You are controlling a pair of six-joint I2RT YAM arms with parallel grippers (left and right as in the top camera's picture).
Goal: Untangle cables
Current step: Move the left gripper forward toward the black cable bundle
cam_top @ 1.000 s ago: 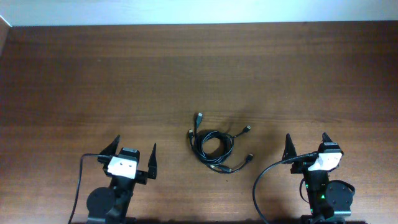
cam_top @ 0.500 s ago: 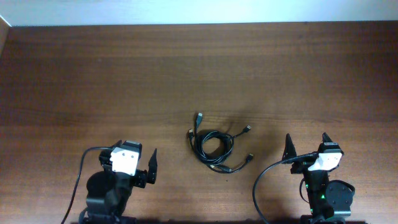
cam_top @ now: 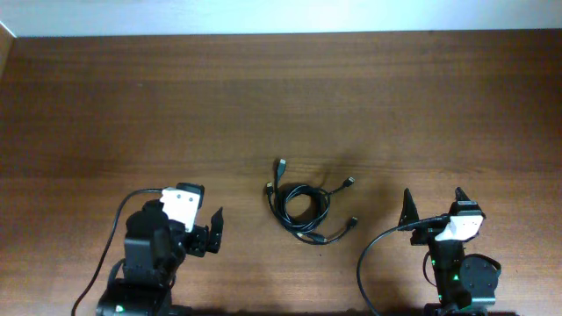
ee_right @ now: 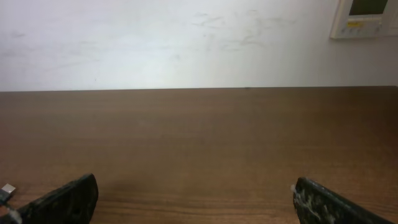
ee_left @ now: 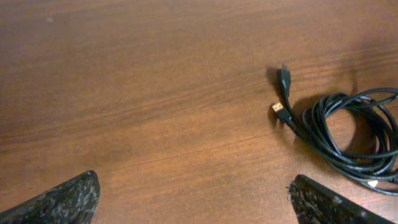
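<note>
Overhead, the left gripper [cam_top: 190, 221] sits at the near-left part of the brown wooden table [cam_top: 263, 96], its arm angled toward the middle; its jaws are spread wide and grasp nothing. From the left wrist, the two dark fingers [ee_left: 62, 199] frame bare wood at the bottom corners, and the cables [ee_left: 323, 140] lie ahead and to the right, well apart from both tips. Near the table's centre, the cables [cam_top: 285, 211] form one loose black coil lying flat, with several strands overlapping in a ring. Short ends fan out from it: two plugs [cam_top: 281, 164] point away from the arms on the coil's left side, another plug [cam_top: 349, 183] reaches out to the upper right, and two more trail toward the near edge. The right gripper [cam_top: 433, 200] stands at the near-right part of the table, apart from the coil, jaws likewise released and empty. Its wrist camera looks level across the wood to a pale wall [ee_right: 186, 43] carrying a small white panel [ee_right: 364, 15] at the upper right.
</note>
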